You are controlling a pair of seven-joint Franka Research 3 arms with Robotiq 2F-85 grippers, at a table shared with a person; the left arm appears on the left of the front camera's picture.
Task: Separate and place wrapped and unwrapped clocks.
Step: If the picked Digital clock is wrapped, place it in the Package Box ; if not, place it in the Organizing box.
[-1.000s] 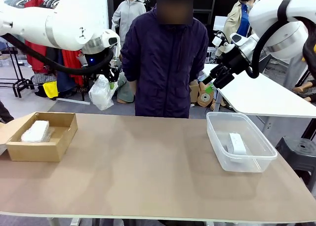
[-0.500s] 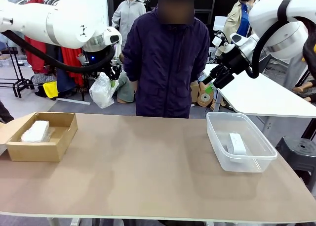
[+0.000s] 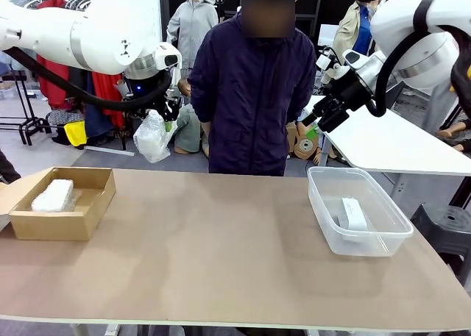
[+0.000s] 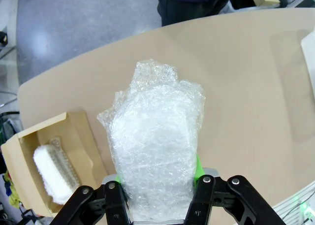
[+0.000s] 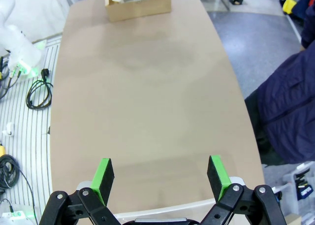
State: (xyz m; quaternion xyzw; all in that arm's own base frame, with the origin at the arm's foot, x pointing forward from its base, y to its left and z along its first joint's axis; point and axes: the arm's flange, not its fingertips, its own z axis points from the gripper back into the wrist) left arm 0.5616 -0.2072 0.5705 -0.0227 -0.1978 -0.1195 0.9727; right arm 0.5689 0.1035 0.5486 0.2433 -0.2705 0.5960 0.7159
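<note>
Near the front view's left edge a cardboard box (image 3: 62,204) holds one wrapped clock (image 3: 53,195); at right, a clear tub (image 3: 358,211) holds the unwrapped clock (image 3: 353,213). Farther back, upper left, the left gripper (image 3: 166,119) clamps a bubble-wrapped clock (image 3: 152,137) in the air; upper right, the right gripper (image 3: 313,128) hangs spread, empty.

Front camera faces the person; wrist cameras overlook the table (image 3: 221,233).

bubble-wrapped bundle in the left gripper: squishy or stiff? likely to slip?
Probably squishy outside: the bubble-wrapped bundle has crinkly, lumpy padding bulging past the left gripper. The film looks glossy, so it may slip. It hangs upright without drooping, hinting at a stiff core.
</note>
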